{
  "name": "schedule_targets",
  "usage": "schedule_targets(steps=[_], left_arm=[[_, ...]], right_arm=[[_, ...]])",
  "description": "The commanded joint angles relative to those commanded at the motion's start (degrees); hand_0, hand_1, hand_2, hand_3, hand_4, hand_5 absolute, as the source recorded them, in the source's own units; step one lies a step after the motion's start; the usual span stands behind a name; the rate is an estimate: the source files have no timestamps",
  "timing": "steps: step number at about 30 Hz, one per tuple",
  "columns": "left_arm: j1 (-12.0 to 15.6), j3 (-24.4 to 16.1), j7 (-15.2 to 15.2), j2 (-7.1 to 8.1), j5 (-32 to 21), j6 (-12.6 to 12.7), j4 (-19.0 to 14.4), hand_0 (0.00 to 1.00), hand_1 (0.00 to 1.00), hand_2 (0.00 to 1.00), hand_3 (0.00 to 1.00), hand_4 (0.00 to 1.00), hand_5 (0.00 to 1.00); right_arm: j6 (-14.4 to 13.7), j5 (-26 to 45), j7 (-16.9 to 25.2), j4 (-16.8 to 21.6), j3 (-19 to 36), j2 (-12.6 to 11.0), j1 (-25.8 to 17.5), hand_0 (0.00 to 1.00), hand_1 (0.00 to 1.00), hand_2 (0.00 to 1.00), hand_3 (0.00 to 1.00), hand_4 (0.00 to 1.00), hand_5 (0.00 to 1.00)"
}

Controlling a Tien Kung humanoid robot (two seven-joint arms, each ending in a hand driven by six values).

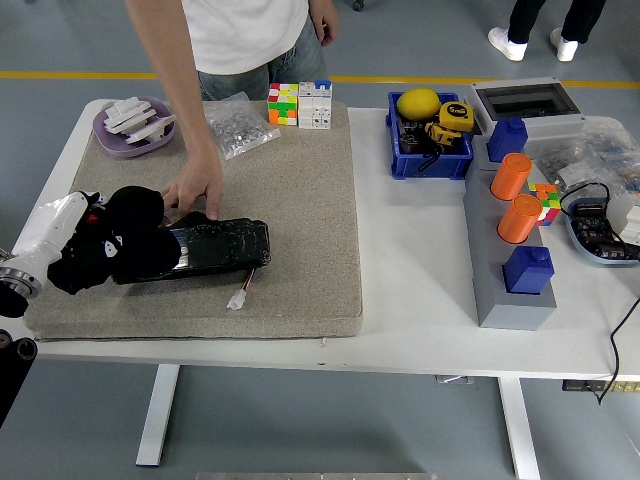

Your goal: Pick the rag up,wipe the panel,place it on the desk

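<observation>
A long black panel (218, 246) lies on the beige mat (300, 220) at the left of the table. My white left hand (58, 228) is at the mat's left edge, shut on a crumpled black rag (118, 245). The rag covers the panel's left end and spills past it. From the far side a person's hand (196, 188) reaches down, its fingertips pressing on the panel's far edge just right of the rag. A small white connector (238, 298) on a wire hangs off the panel's near side.
On the mat's far edge sit a purple dish (130, 142) of white parts, a clear bag (238, 125) and two cubes (299, 103). To the right are a blue bin (430, 158), a grey block (500, 290) with orange cylinders, and cables.
</observation>
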Motion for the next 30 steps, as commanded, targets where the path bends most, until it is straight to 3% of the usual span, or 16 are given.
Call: schedule_targets(steps=[14, 30], left_arm=[[-2.77, 5.70, 0.34, -1.52, -0.82, -0.38, -1.14, 0.298, 0.329, 0.521, 0.487, 0.587, 0.002], [-6.25, 16.91, 0.58, -2.53, -2.20, -0.85, -1.83, 0.297, 0.328, 0.519, 0.485, 0.586, 0.002]], right_arm=[[-0.01, -0.56, 0.04, 0.00, 0.61, -0.15, 0.27, 0.769, 0.661, 0.670, 0.617, 0.998, 0.475], [-0.04, -1.10, 0.07, 0.00, 1.10, -0.36, 0.61, 0.769, 0.660, 0.669, 0.617, 0.998, 0.476]])
